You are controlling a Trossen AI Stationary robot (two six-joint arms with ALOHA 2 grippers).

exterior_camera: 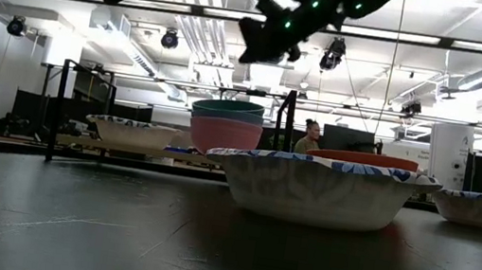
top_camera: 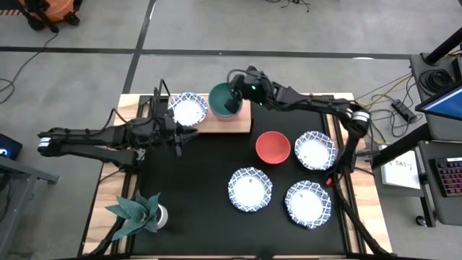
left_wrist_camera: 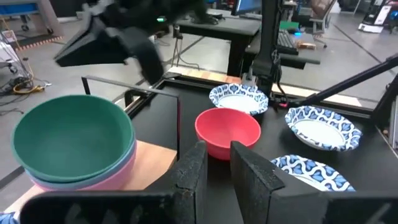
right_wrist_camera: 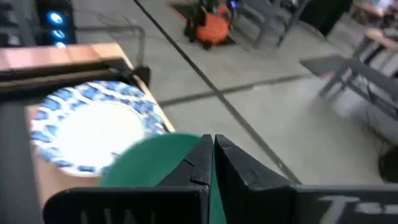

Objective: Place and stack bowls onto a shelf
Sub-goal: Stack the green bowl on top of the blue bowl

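A stack of three bowls, green on blue on pink (left_wrist_camera: 74, 146), stands on the light-brown shelf board (top_camera: 234, 124); it also shows in the low view (exterior_camera: 225, 123). A white bowl with a blue-patterned rim (top_camera: 189, 110) stands beside the stack on the shelf. A red bowl (top_camera: 273, 146) and three patterned bowls (top_camera: 315, 150), (top_camera: 250, 189), (top_camera: 308, 204) rest on the black mat. My right gripper (top_camera: 232, 105) is shut and hangs above the green bowl, clear of it in the low view (exterior_camera: 264, 43). My left gripper (top_camera: 178, 144) is slightly open and empty, at the shelf's near left.
A potted green plant (top_camera: 138, 213) stands at the table's near left corner. Thin black shelf posts (left_wrist_camera: 177, 121) rise at the board's edges. A person shows far off in the room (exterior_camera: 306, 137). Bare mat (top_camera: 195, 188) lies between the plant and the patterned bowls.
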